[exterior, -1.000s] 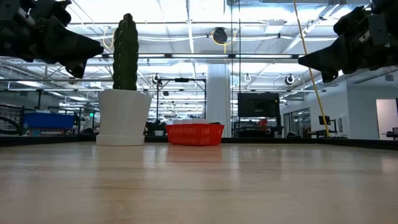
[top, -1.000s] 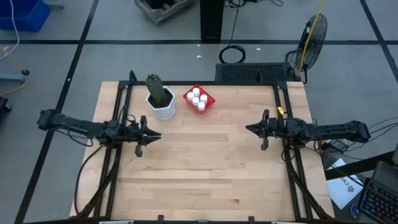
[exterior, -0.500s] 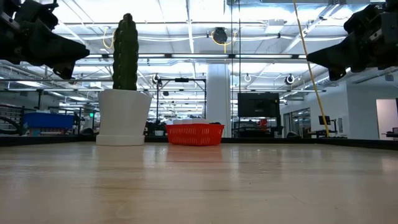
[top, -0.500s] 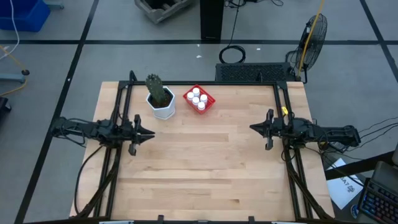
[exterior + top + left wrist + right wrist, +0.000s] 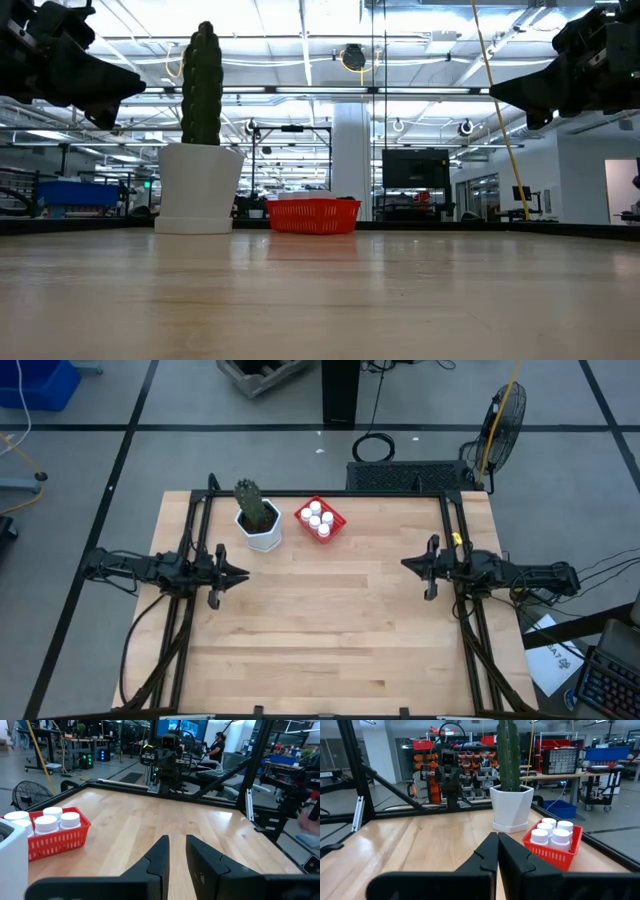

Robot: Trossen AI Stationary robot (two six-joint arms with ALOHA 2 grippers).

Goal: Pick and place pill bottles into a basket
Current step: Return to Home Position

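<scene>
All five pill bottles (image 5: 318,518) are sitting inside the basket (image 5: 340,522), which is resting at the far edge of the table (image 5: 330,630), just beside the cactus pot (image 5: 262,537). No bottle is lying loose on the wood, so the placing part is looking finished and the step in hand is, by my reading, parking the arms. The left end effector (image 5: 240,574) is hanging above the table's left side with its fingers narrowly parted and nothing between them. The right end effector (image 5: 408,566) is hanging above the right side, clenched on nothing, its fingers meeting. Both are pointing inward across the table, well apart from the basket. The next move is calling for little: settling each arm into its rest pose while keeping clear of the basket and pot. The bottles are standing upright and packed close together, caps facing up, so each long axis is running vertically, rising above the basket's rim
</scene>
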